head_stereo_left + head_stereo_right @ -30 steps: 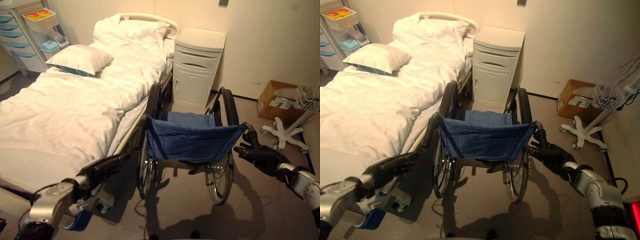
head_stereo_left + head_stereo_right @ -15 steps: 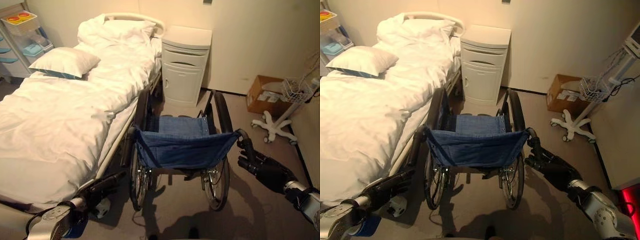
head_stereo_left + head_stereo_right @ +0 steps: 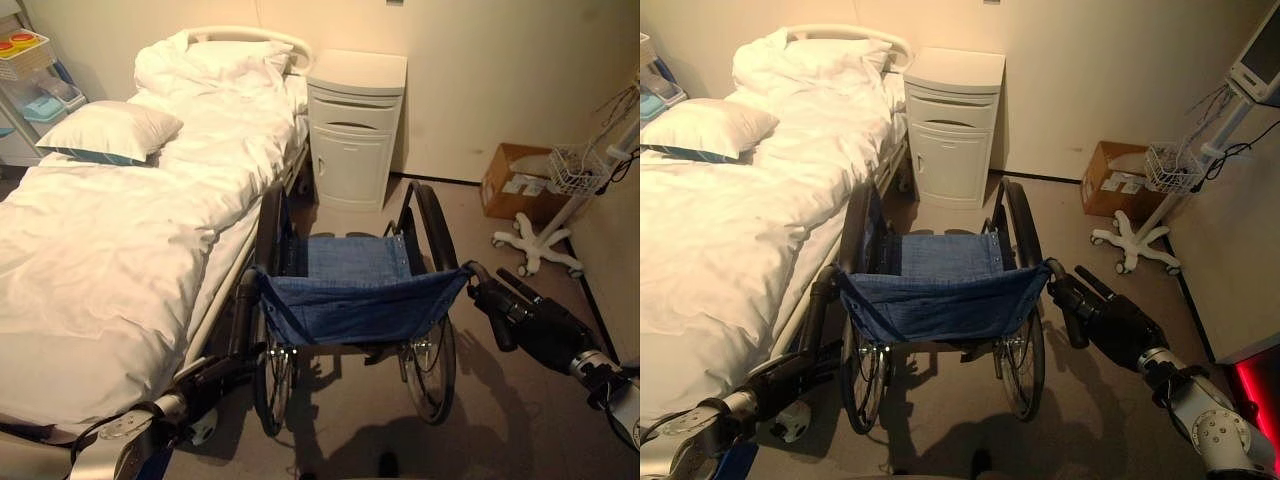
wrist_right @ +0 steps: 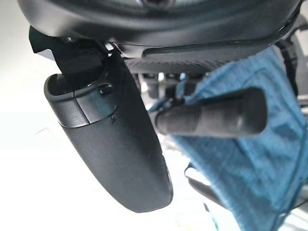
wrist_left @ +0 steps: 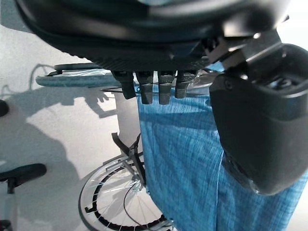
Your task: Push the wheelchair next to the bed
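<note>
Standing close along the right side of the bed (image 3: 120,240), the wheelchair (image 3: 350,300) faces the far wall, its left wheel just beside the mattress edge and a white cabinet (image 3: 355,125) beyond it. In the left eye view the right hand (image 3: 535,320) sits at the right push handle (image 3: 478,275), fingers extended rather than wrapped. The left hand (image 3: 215,375) hangs low near the left rear wheel, apart from its handle.

The right eye view shows the same layout, with a wheeled stand (image 3: 1155,215) and a cardboard box (image 3: 1115,180) at far right.

In the left wrist view the left fingers (image 5: 154,89) point straight, holding nothing, the blue sling back (image 5: 183,159) past them.

In the right wrist view the push handle lies past the open right hand, ungripped.

The chair should roll easily but swerve; its fabric back gives, so the stiff handles are the place to hold.
</note>
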### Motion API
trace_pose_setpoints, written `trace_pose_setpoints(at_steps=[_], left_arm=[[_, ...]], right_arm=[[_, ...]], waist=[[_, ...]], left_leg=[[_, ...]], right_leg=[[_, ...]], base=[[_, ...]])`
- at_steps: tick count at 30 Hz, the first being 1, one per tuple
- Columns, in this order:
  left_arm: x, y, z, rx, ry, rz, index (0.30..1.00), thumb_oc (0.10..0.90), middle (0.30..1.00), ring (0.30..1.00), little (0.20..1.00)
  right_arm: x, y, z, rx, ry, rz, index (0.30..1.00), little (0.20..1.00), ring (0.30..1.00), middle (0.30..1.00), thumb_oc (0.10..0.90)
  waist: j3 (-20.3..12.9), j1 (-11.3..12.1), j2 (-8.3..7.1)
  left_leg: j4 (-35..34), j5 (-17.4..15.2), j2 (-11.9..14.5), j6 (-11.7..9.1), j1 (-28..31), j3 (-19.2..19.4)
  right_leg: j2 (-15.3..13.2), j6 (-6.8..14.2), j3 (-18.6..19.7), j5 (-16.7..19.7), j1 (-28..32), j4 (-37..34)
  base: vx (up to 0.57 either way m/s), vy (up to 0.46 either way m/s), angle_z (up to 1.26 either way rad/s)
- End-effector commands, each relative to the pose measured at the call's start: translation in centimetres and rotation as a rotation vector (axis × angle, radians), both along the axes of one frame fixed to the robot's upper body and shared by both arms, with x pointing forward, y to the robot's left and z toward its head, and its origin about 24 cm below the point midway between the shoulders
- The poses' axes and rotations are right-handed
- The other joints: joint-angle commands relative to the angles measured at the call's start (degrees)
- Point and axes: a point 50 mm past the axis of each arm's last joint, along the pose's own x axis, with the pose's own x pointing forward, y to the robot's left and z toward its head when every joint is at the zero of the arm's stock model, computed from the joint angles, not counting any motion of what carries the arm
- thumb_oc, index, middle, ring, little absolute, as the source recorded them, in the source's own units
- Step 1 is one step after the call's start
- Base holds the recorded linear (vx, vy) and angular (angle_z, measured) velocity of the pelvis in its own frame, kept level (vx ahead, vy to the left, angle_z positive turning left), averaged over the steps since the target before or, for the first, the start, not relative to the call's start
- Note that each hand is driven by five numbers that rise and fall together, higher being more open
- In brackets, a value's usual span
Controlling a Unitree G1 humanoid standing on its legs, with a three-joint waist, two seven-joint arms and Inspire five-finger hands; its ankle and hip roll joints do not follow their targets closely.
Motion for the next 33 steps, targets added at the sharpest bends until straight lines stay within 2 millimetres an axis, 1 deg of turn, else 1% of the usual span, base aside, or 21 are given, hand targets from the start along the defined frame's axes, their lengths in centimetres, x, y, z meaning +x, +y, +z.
trace_pose_setpoints(at_steps=[1, 3, 5, 6, 8, 10, 11, 12, 13, 14, 15, 17, 18, 20, 23, 25, 26, 27, 30, 32, 33], left_arm=[[2.7, 0.7, 2.4, 0.005, -0.135, -0.031, 0.900, 0.800, 0.900, 0.900, 0.900], [2.1, 0.6, 1.5, -0.022, -0.106, -0.019, 0.900, 0.800, 0.900, 0.900, 0.900], [1.5, 0.1, 0.6, -0.060, -0.076, -0.012, 0.900, 0.800, 0.900, 0.900, 0.900], [1.4, 0.0, 0.4, -0.071, -0.063, -0.010, 0.900, 0.800, 0.900, 0.900, 0.900], [0.7, -1.2, -1.7, -0.099, 0.000, -0.015, 0.900, 0.800, 0.900, 0.900, 0.900], [0.5, -1.7, -2.7, -0.120, 0.033, -0.016, 0.900, 0.800, 0.900, 0.900, 0.900], [0.2, -2.1, -3.6, -0.131, 0.064, -0.017, 0.900, 0.800, 0.900, 0.900, 0.900], [0.1, -2.1, -3.8, -0.133, 0.070, -0.020, 0.900, 0.800, 0.900, 0.900, 0.900], [0.0, -2.5, -4.5, -0.145, 0.094, -0.023, 0.900, 0.800, 0.900, 0.900, 0.900], [-0.3, -2.9, -5.3, -0.163, 0.114, -0.017, 0.900, 0.800, 0.900, 0.900, 0.900], [-0.4, -3.0, -5.6, -0.172, 0.119, -0.014, 0.900, 0.800, 0.900, 0.900, 0.900], [-0.6, -4.1, -6.8, -0.207, 0.144, 0.000, 0.900, 0.800, 0.900, 0.900, 0.900], [-0.6, -4.4, -7.0, -0.217, 0.147, 0.003, 0.900, 0.800, 0.900, 0.900, 0.900], [-0.9, -5.2, -7.5, -0.256, 0.156, 0.012, 0.900, 0.800, 0.900, 0.900, 0.900], [-1.2, -6.5, -8.3, -0.305, 0.141, 0.052, 0.900, 0.800, 0.900, 0.900, 0.900], [-1.9, -7.0, -9.3, -0.318, 0.165, 0.072, 0.900, 0.800, 0.900, 0.900, 0.900], [-2.7, -7.4, -10.2, -0.311, 0.186, 0.099, 0.900, 0.800, 0.900, 0.900, 0.900], [-3.1, -7.5, -10.6, -0.309, 0.197, 0.116, 0.900, 0.800, 0.900, 0.900, 0.900], [-4.2, -8.6, -11.8, -0.351, 0.228, 0.197, 0.900, 0.800, 0.900, 0.900, 0.900], [-4.6, -9.3, -12.1, -0.383, 0.238, 0.229, 0.900, 0.800, 0.900, 0.900, 0.900], [-4.7, -9.6, -12.2, -0.395, 0.234, 0.231, 0.900, 0.800, 0.900, 0.900, 0.900]], right_arm=[[1.4, -1.0, 2.6, -0.044, -0.098, 0.105, 0.900, 0.900, 0.900, 0.900, 0.800], [-0.5, -1.7, -0.2, 0.003, 0.029, 0.060, 0.900, 0.900, 0.900, 0.900, 0.800], [-1.7, -1.7, -2.3, 0.093, 0.098, -0.019, 0.900, 0.900, 0.900, 0.900, 0.800], [-1.9, -1.7, -2.8, 0.113, 0.113, -0.042, 0.900, 0.900, 0.900, 0.900, 0.800], [-3.2, -1.8, -6.7, 0.205, 0.174, -0.243, 0.900, 0.900, 0.900, 0.900, 0.800], [-3.7, -1.7, -8.3, 0.285, 0.188, -0.352, 0.900, 0.900, 0.900, 0.900, 0.800], [-4.6, -1.7, -9.9, 0.382, 0.188, -0.448, 0.900, 0.900, 0.900, 0.900, 0.800], [-4.7, -1.7, -10.1, 0.417, 0.185, -0.484, 0.900, 0.900, 0.900, 0.900, 0.800], [-5.1, -1.3, -11.2, 0.523, 0.160, -0.583, 0.900, 0.900, 0.900, 0.900, 0.800], [-5.1, -0.6, -12.1, 0.691, 0.086, -0.716, 0.900, 0.900, 0.900, 0.900, 0.800], [-5.1, -0.3, -12.2, 0.750, 0.058, -0.754, 0.900, 0.900, 0.900, 0.900, 0.800], [-6.1, 1.2, -14.0, 0.930, 0.038, -0.898, 0.900, 0.900, 0.900, 0.900, 0.800], [-6.2, 1.8, -14.4, 0.956, 0.054, -0.910, 0.900, 0.900, 0.900, 0.900, 0.800], [-6.8, 3.7, -15.8, 1.000, 0.144, -0.910, 0.900, 0.900, 0.900, 0.900, 0.800], [-8.3, 7.7, -18.0, 0.892, 0.452, -0.730, 0.900, 0.900, 0.900, 0.900, 0.800], [-8.7, 9.6, -18.6, 0.894, 0.521, -0.669, 0.900, 0.900, 0.900, 0.900, 0.800], [-8.5, 11.0, -18.9, 0.962, 0.519, -0.664, 0.900, 0.900, 0.900, 0.900, 0.800], [-8.4, 11.5, -18.8, 1.013, 0.501, -0.674, 0.900, 0.900, 0.900, 0.900, 0.800], [-6.5, 13.1, -17.9, 1.335, 0.359, -0.755, 0.900, 0.900, 0.900, 0.900, 0.800], [-5.6, 14.0, -17.2, 1.495, 0.292, -0.754, 0.900, 0.900, 0.900, 0.900, 0.800], [-5.6, 14.5, -17.2, 1.502, 0.328, -0.721, 0.900, 0.900, 0.900, 0.900, 0.800]], waist=[[-1.97, 0.49, -0.70], [-1.75, 0.22, -0.93], [-1.75, 0.20, -1.00], [-1.76, 0.23, -1.02], [-1.78, 0.57, -0.81], [-1.81, 0.79, -0.55], [-1.98, 1.05, -0.28], [-1.94, 1.18, -0.20], [-1.99, 1.38, 0.15], [-2.15, 1.43, 0.55], [-2.17, 1.50, 0.69], [-2.29, 1.58, 1.40], [-2.33, 1.56, 1.57], [-2.32, 1.55, 2.04], [-2.41, 1.90, 2.32], [-2.57, 2.00, 2.30], [-2.81, 2.05, 2.20], [-2.99, 2.05, 2.20], [-3.46, 1.40, 1.96], [-3.58, 0.93, 2.02], [-3.58, 0.79, 2.03]], left_leg=[[0.21, 1.79, -0.67, -0.94, -2.56, 0.63], [0.21, 1.94, -0.72, -0.89, -2.53, 0.68], [0.21, 1.93, -0.73, -0.81, -2.47, 0.72], [0.21, 1.92, -0.74, -0.80, -2.44, 0.74], [0.21, 1.67, -0.74, -0.51, -2.27, 0.76], [0.21, 1.52, -0.77, -0.42, -2.18, 0.73], [0.21, 1.27, -0.77, -0.27, -2.09, 0.64], [0.21, 1.18, -0.78, -0.23, -2.03, 0.62], [0.21, 0.94, -0.85, -0.07, -1.91, 0.56], [0.21, 0.68, -0.89, 0.06, -1.80, 0.49], [0.21, 0.59, -0.91, 0.09, -1.75, 0.45], [0.21, 0.70, -1.04, 0.27, -1.89, 0.26], [0.21, 0.71, -1.05, 0.29, -1.93, 0.24], [0.21, 0.62, -1.14, 0.44, -1.89, 0.11], [0.21, 0.70, -1.36, 0.74, -2.01, -0.15], [0.21, 0.73, -1.50, 0.92, -2.09, -0.25], [0.21, 0.71, -1.58, 1.03, -2.13, -0.29], [0.21, 0.12, -1.55, 1.06, -1.83, -0.36], [0.21, 0.32, -1.64, 1.19, -1.85, 0.20], [0.21, 0.12, -1.72, 1.23, -1.62, 0.41], [0.21, 0.02, -1.79, 1.28, -1.53, 0.45]], right_leg=[[-0.84, 1.99, -0.54, 2.19, 2.96, 0.16], [-0.82, 2.06, -0.64, 2.35, 2.93, 0.21], [-0.82, 2.14, -0.69, 2.36, 2.94, 0.22], [-0.80, 2.15, -0.71, 2.37, 2.95, 0.22], [-0.77, 2.14, -0.74, 2.25, 3.01, 0.28], [-0.69, 2.07, -0.79, 2.12, 3.14, 0.26], [-0.61, 1.99, -0.74, 1.93, 3.20, 0.23], [-0.59, 1.96, -0.70, 1.86, 3.25, 0.23], [-0.53, 1.90, -0.60, 1.66, 3.40, 0.25], [-0.47, 1.87, -0.39, 1.49, 3.43, 0.29], [-0.44, 1.88, -0.35, 1.41, 3.46, 0.29], [-0.42, 1.71, 0.11, 1.69, 3.22, 0.25], [-0.41, 1.68, 0.23, 1.73, 3.15, 0.25], [-0.37, 1.59, 0.69, 1.76, 3.06, 0.29], [-0.45, 1.35, 0.89, 1.95, 2.91, 0.38], [-0.49, 1.18, 0.87, 1.89, 2.82, 0.54], [-0.50, 1.06, 0.77, 1.81, 2.79, 0.62], [-0.44, 1.08, 0.76, 1.33, 3.14, 0.54], [-0.36, 0.62, 0.88, 1.42, 3.17, 0.40], [-0.32, 0.54, 1.15, 1.34, 3.39, 0.26], [-0.32, 0.54, 1.30, 1.37, 3.43, 0.21]], base=[[0.00, 0.000, 0.00], [0.00, 0.000, 0.00], [0.00, 0.000, 0.00], [0.00, 0.000, 0.00], [0.00, 0.000, 0.00], [0.00, 0.001, -0.02], [0.01, 0.002, -0.06], [0.01, 0.007, -0.07], [0.02, 0.013, -0.07], [0.02, 0.018, -0.05], [0.00, 0.000, 0.00], [-0.02, 0.035, 0.07], [0.00, 0.041, 0.13], [-0.01, 0.040, 0.00], [-0.02, 0.031, -0.09], [-0.01, 0.014, -0.12], [0.03, 0.010, -0.07], [0.00, 0.000, 0.00], [0.00, 0.017, -0.03], [0.02, 0.035, 0.00], [0.01, 0.035, 0.03]])
